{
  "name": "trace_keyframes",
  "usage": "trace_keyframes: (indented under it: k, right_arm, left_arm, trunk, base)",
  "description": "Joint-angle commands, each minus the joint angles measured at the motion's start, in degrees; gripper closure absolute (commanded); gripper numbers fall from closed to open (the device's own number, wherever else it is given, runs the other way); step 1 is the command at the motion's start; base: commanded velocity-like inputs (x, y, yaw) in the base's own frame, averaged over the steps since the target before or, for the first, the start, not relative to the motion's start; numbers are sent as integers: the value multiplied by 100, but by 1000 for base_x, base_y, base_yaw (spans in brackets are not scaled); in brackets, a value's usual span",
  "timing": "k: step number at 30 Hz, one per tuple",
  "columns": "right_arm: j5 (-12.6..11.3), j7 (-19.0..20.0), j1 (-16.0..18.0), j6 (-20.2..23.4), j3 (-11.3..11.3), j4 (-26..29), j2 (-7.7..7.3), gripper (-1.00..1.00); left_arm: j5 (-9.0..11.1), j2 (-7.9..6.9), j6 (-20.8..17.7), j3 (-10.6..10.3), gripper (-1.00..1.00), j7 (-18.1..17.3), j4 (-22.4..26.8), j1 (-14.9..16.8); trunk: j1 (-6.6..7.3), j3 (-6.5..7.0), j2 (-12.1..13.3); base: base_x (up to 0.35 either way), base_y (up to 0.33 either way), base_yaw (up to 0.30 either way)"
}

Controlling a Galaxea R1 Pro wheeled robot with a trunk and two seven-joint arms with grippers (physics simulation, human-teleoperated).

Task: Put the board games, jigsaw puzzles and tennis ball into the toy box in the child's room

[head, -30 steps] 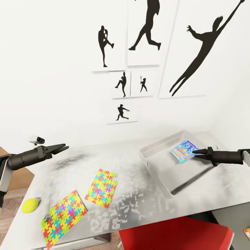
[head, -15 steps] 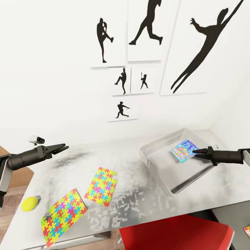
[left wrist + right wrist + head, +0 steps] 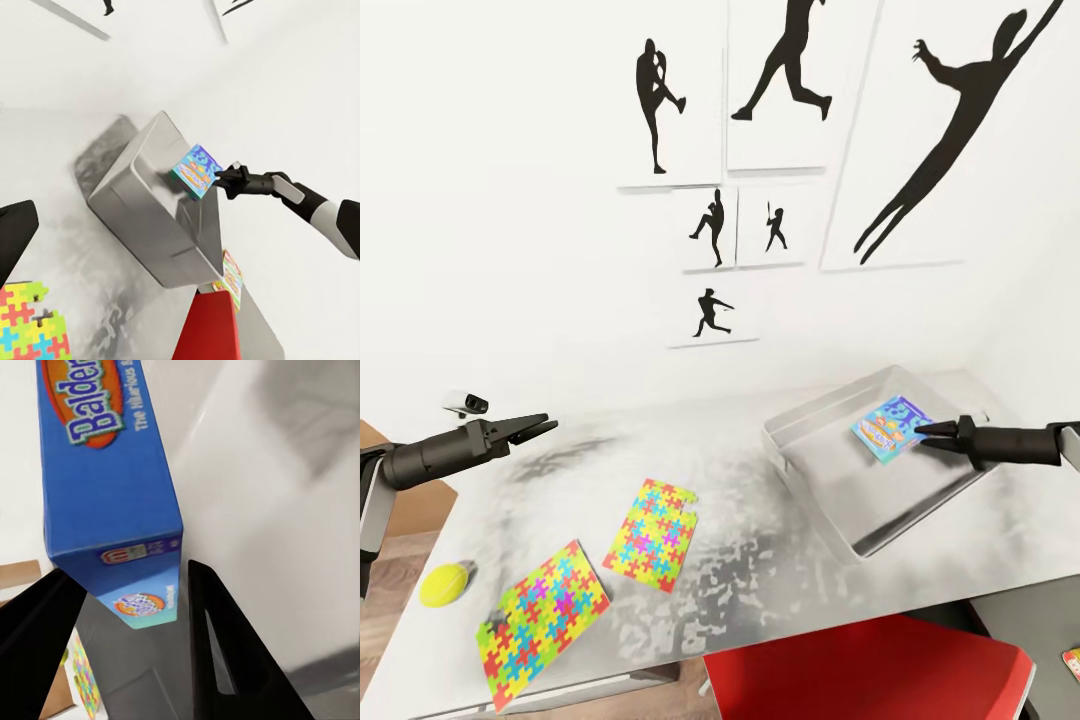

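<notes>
Over the toy box (image 3: 815, 478), board game (image 3: 892, 428) slightly higher than before.

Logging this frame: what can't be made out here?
- Right end effector grip on the blue board game: too small in the head view; contact unclear in the right wrist view.
- Game's title: cut off by the right wrist view's edge.
- Another colourful box: cut by the head view's lower right edge.
</notes>
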State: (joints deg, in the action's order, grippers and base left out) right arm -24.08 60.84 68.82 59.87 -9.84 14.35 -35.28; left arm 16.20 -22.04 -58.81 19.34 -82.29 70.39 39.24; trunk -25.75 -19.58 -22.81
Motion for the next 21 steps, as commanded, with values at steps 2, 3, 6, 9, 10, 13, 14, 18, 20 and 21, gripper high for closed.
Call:
trace_keyframes:
  k: [2, 3, 6, 9, 10, 13, 14, 18, 20, 21]
  right_arm:
    - [-30, 24, 44, 13, -44, -22, 2, 100]
    - [-31, 24, 58, 13, -44, -31, 4, 100]
    - [-27, 24, 157, 13, -40, -66, 20, 100]
    - [-18, 17, 248, 13, -42, -77, 58, 100]
    - [-15, 10, 277, 13, -43, -79, 73, 100]
    - [-11, -1, 345, 13, -44, -81, 91, 100]
    - [-11, -3, 364, 13, -44, -83, 94, 100]
    - [12, -16, 531, 13, -60, -253, 161, 100]
    - [147, -17, 654, 13, -159, -407, 204, 100]
    - [269, -18, 721, 13, -234, -456, 222, 100]
  left_arm:
    - [6, -2, -60, 0, -100, -15, 1, 4]
    - [6, -2, -60, 0, -100, -15, 1, 4]
    - [6, -1, -60, 0, -100, -15, 1, 4]
    - [6, 2, -60, 0, -100, -15, 1, 4]
    - [6, 4, -60, 0, -100, -15, 1, 4]
    - [6, 2, -60, 0, -100, -15, 1, 4]
    - [6, 1, -60, 0, -100, -15, 1, 4]
    - [6, -1, -60, 0, -100, -15, 1, 4]
    - [6, 2, -60, 0, -100, -15, 1, 4]
    - [6, 4, -60, 0, -100, -15, 1, 4]
  trunk:
    - [-3, -11, -11]
    - [-3, -11, -11]
    - [-3, -11, -11]
    - [-3, -11, -11]
    - [-3, -11, -11]
    - [-3, -11, -11]
    - [-3, -11, -11]
    - [-3, -11, -11]
    - [-3, -11, -11]
    - [-3, -11, -11]
  base:
    - [0, 0, 0]
    - [0, 0, 0]
    - [0, 0, 0]
    - [0, 0, 0]
    - [0, 0, 0]
    - [0, 0, 0]
    - [0, 0, 0]
    - [0, 0, 0]
    - [0, 0, 0]
    - [0, 0, 0]
